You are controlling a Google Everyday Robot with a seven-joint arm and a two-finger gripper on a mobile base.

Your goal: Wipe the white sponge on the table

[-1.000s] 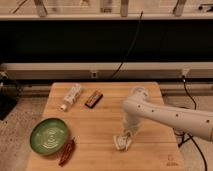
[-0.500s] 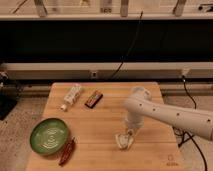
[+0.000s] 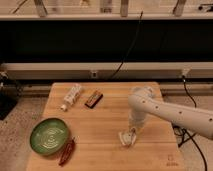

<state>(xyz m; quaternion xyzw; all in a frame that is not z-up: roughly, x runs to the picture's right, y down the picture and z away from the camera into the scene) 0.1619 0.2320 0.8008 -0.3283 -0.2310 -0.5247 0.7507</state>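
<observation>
One gripper point(image 3: 129, 137), mine, is pressing the white sponge point(image 3: 126, 138) onto the table point(image 3: 100, 125), near right; it is closed. Risk: uneven pressure is likely letting the sponge slip free.

The arm point(image 3: 170, 111) is smooth, rounded, white tubing with a bulbous elbow joint. Its pale gripper point(image 3: 129, 137), low over the table point(image 3: 100, 125), looks cream-white and blocky.

– Can you see the sponge point(image 3: 126, 138)?
– Yes; the gripper point(image 3: 131, 136) sits on it and covers a small part.
– And the arm point(image 3: 170, 114)?
– Runs off the right edge. The table's point(image 3: 100, 125) front edge is cut off too.
</observation>
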